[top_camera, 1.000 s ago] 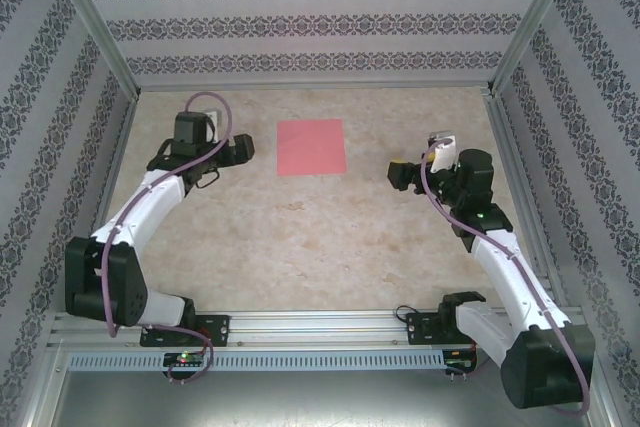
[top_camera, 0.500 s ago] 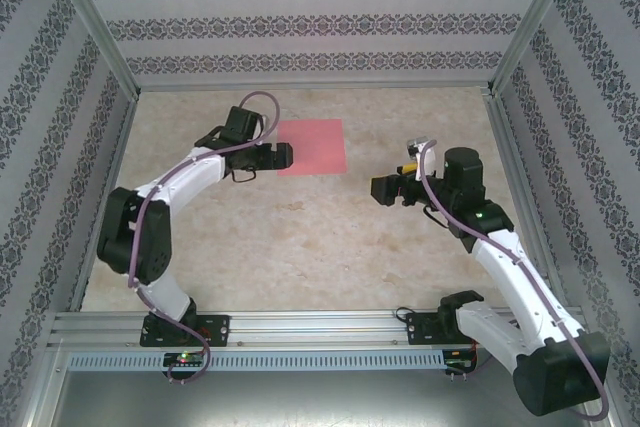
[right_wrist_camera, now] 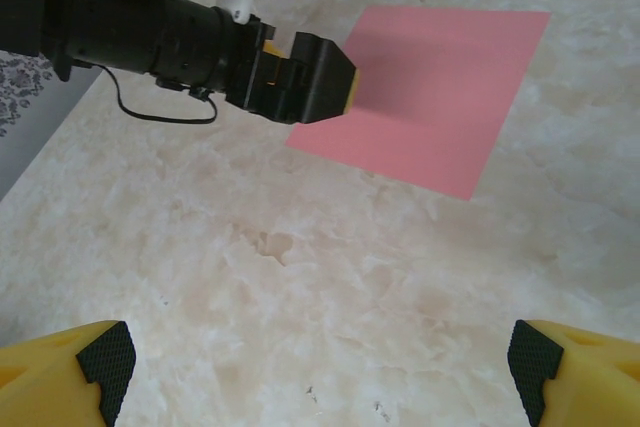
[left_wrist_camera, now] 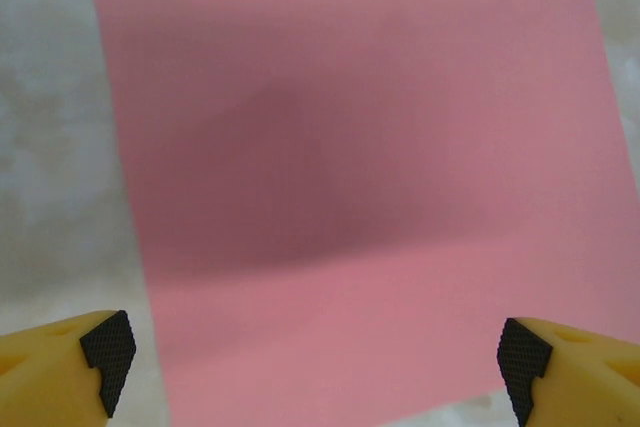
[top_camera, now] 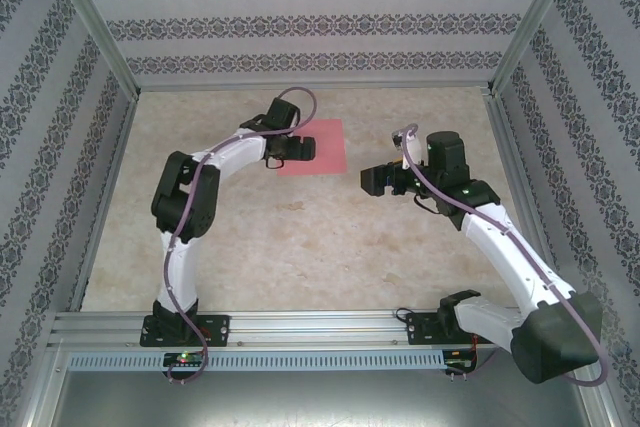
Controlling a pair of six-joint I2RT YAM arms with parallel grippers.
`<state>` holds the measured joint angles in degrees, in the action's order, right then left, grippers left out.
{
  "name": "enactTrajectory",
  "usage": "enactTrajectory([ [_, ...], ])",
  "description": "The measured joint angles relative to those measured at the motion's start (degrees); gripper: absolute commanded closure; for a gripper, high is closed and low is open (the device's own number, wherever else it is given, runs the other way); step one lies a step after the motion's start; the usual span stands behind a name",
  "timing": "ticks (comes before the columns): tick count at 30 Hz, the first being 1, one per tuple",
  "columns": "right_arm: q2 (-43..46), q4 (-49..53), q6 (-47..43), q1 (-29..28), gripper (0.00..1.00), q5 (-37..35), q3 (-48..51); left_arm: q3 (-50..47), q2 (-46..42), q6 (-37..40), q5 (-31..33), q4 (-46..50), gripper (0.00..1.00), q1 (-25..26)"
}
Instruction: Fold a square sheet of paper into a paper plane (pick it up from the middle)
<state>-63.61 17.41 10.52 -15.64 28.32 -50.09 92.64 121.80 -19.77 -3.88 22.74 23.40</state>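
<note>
Fingers (left_wrist_camera: 108, 349) on both grippers are spread wide, holding nothing.
Left gripper (top_camera: 303, 148) hangs low over the left part of the square sheet of paper (top_camera: 326, 153), which lies flat and unfolded on the marbled table (top_camera: 300, 247) toward its far side. In the left wrist view, pink paper spans the gap between its fingertips. Right gripper (top_camera: 371, 180) hovers near the sheet's right edge, apart from it, facing the left gripper.

Beige marbled tabletop (top_camera: 300, 237); damask-striped walls (top_camera: 300, 22) on three sides; aluminium rail (top_camera: 320, 327) along near edge.
</note>
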Motion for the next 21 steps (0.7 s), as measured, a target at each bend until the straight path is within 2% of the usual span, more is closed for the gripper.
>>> enactTrajectory([
  [13,-3.54,-0.04,0.02,0.07,0.02,-2.1,-1.2,15.89,12.83,0.33,3.13,4.83,0.04,1.79],
  [21,-3.72,-0.04,0.02,1.03,0.02,-2.62,-1.31,19.39,15.82,1.75,5.99,7.39,0.03,2.84],
])
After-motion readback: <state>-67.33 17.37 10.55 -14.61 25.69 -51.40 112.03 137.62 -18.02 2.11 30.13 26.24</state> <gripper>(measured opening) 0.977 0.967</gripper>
